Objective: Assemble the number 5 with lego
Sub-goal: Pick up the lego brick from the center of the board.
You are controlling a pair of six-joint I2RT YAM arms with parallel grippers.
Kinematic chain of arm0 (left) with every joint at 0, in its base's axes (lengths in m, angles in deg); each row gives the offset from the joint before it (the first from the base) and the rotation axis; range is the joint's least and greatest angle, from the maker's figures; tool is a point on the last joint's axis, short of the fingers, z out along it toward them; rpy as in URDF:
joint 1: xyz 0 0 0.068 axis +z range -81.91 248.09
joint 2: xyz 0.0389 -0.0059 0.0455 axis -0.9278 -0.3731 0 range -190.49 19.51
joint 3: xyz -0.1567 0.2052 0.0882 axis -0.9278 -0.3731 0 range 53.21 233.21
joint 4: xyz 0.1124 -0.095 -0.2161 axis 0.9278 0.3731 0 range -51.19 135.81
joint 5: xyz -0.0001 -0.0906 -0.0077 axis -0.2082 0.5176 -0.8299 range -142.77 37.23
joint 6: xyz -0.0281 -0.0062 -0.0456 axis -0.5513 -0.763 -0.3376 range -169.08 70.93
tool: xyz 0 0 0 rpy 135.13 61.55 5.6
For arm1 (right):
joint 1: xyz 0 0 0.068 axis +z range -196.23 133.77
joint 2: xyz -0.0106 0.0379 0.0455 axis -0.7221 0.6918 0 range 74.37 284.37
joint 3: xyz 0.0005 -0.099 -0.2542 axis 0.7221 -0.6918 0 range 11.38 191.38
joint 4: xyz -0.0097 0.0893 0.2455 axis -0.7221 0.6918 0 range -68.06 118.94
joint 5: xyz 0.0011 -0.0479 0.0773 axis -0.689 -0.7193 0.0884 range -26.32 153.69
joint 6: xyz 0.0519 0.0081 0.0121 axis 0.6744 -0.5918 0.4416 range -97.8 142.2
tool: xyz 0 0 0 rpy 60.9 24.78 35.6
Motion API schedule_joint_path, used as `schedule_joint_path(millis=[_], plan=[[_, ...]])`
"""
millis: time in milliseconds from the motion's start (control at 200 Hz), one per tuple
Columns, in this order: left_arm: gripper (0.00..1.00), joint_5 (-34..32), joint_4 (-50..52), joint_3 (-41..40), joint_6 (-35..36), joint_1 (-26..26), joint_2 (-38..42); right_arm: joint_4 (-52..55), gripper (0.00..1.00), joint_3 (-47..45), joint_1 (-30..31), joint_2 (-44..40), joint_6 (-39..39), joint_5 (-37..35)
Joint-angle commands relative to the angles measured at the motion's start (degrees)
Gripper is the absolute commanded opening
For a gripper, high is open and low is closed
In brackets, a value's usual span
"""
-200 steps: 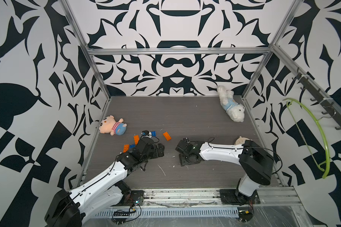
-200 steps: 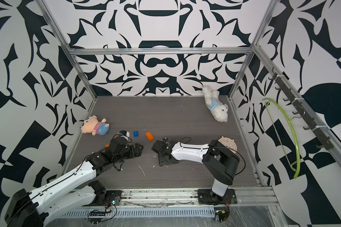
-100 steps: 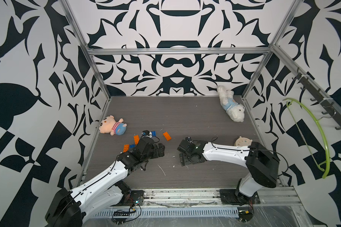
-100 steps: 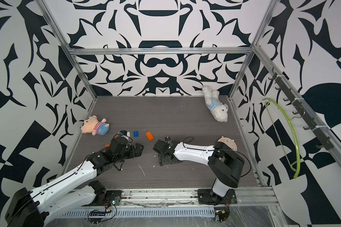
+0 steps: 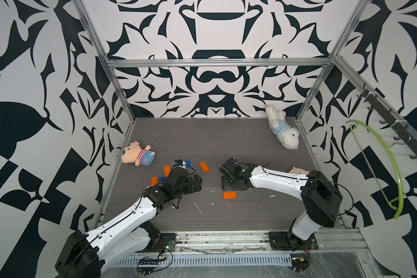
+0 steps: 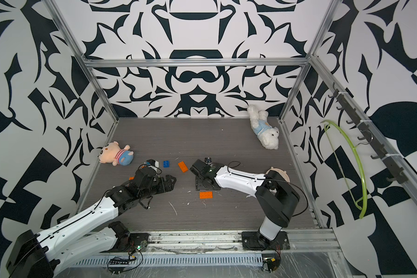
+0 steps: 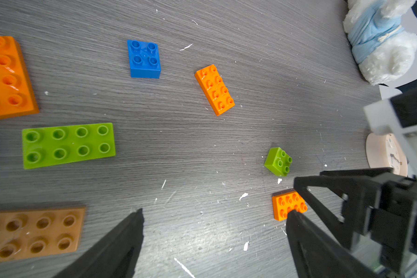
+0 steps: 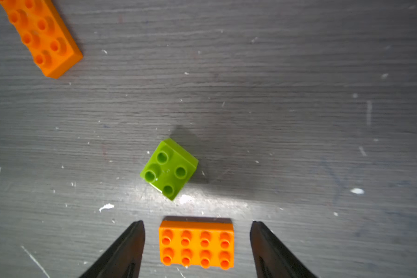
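The right gripper (image 8: 197,222) stands open, its fingers flanking an orange oblong brick (image 8: 196,243) that lies studs-up on the table (image 8: 299,96), clear of both ends. A lime square brick (image 8: 170,169) sits just beyond. The right arm (image 5: 275,180) reaches low, nearly level. The left gripper (image 7: 214,213) gapes wide, empty, with the left arm (image 5: 130,216) stretched low over a lime oblong brick (image 7: 68,145) and a blue square brick (image 7: 144,59).

The left claw (image 7: 214,213) gapes over the tabletop (image 7: 275,72), a lime oblong brick (image 7: 68,145) nearby.
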Motion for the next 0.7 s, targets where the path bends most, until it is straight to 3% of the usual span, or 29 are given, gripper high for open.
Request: schedule_joint_path(millis=[0,695], plan=[[0.99,0.6,0.0,1.7,-0.2,-0.1,0.7,-1.5,0.74,1.8,0.4,-0.9,1.9,1.5],[0.99,0.1,1.2,1.6,-0.1,-0.1,0.9,-1.8,0.69,9.1,0.1,7.6,5.0,2.4]])
